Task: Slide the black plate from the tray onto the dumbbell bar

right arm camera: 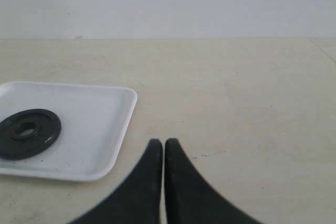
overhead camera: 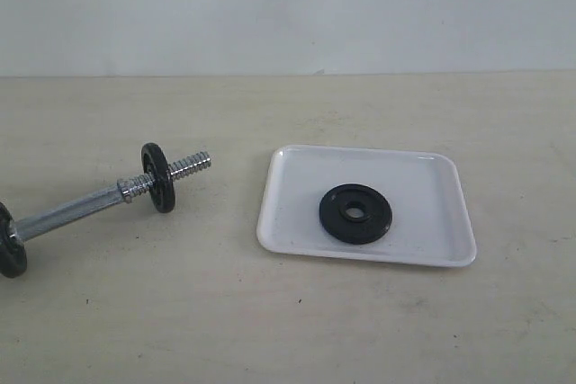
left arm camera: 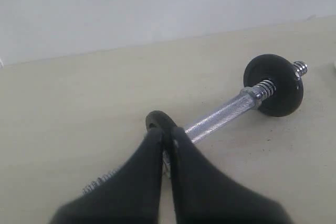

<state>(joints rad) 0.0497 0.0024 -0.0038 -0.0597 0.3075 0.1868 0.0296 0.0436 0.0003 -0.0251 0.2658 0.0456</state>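
Black plate (overhead camera: 355, 214) lay flat in your white tray (overhead camera: 423, 184), well apart from the dumbbell bar (overhead camera: 72, 212). Your left gripper (left arm camera: 167, 136) and right gripper (right arm camera: 163, 145) were both pressed together, holding nothing.

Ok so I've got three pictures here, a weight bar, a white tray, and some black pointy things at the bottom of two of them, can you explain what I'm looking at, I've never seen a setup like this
This is a robot with two arms, each ending in a pincer. One picture is taken by a camera off the arms, looking across the table. The other two come from cameras on the wrists, so the black pointed shapes are the pincers themselves.

On the table lies a dumbbell bar, chrome, with black discs near its ends. Beside it sits a white tray with one loose black plate lying flat inside.

The left pincer is shut and sits close to the bar; whether it touches it is unclear. The right pincer is shut too, over bare table beside the tray. Neither pincer holds anything.
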